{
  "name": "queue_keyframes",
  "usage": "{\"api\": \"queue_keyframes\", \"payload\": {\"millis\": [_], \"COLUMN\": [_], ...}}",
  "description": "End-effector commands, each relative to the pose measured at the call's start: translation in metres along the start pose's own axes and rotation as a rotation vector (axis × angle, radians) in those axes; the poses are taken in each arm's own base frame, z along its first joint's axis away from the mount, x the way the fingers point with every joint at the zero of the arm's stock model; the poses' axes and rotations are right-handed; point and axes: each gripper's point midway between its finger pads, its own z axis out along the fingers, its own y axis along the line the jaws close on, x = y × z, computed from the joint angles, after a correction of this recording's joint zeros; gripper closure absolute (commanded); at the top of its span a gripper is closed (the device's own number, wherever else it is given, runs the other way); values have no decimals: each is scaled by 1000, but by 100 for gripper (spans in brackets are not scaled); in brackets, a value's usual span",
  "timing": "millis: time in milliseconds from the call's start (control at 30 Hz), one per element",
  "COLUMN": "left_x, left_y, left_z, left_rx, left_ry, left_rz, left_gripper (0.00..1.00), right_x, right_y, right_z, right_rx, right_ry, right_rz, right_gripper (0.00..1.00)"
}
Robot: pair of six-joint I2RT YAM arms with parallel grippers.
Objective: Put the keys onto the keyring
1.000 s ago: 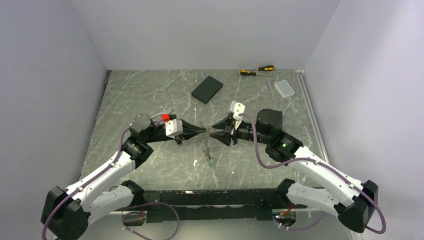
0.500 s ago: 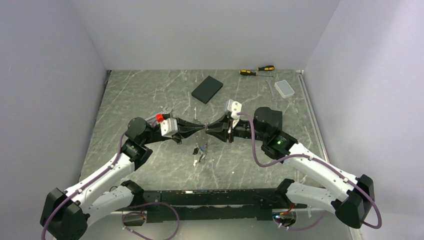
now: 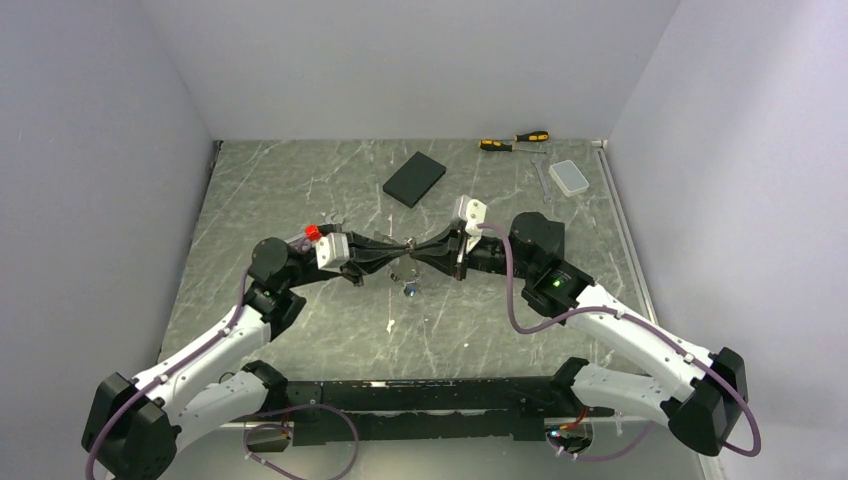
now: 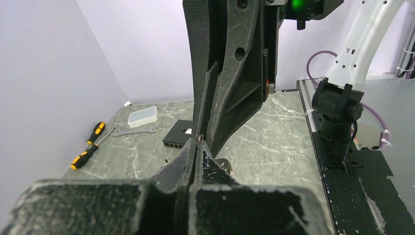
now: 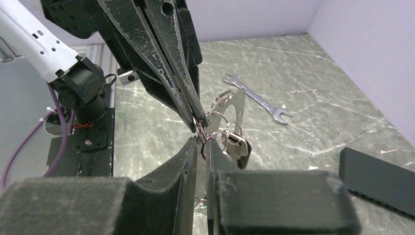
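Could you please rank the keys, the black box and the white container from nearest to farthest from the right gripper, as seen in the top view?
From the right gripper:
1. keys, hanging right by its tips, on the near side.
2. black box, straight behind, mid-table.
3. white container, far right corner.

Lab bench (image 3: 300, 190) (plain walls (image 3: 400, 60), screwdrivers (image 3: 513, 141))

grey-green white-veined marble table (image 3: 300, 190), silver keys (image 5: 238, 149), black box (image 3: 414, 178), yellow-black screwdrivers (image 3: 513, 141)
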Motion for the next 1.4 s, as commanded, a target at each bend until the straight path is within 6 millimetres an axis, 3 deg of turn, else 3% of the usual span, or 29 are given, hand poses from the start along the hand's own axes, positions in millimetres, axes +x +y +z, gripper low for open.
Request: {"api": "queue_keyframes", "payload": {"millis": [0,167,467,767,1000,1367], "left_x": [-23,-6,12,9,21,31], "left_y": [4,8,12,10,10,-7], "left_z": [3,-3,-13,-16,-25,-17], "left_rx": [-11,-26,-61,-8,66,231], "left_ry": [-63,71,191,283,485,534], "left_rz": [47,95,69,113,71,-45], "left_gripper": [100,99,78,73,67,68], "right_x": [-21,-21,-13,1,8,16], "right_y": [5,0,0,-3,-5,-4], "right_z": [3,0,-4,-3,-1,3], "right_rx": [-40,-6,4,3,8,-1], "right_ry": [-67,-42,-22,34,68,84], "right_rz": [-72,-99,-115,-119,-134,-131], "right_gripper": [100,100,100,100,100,100]}}
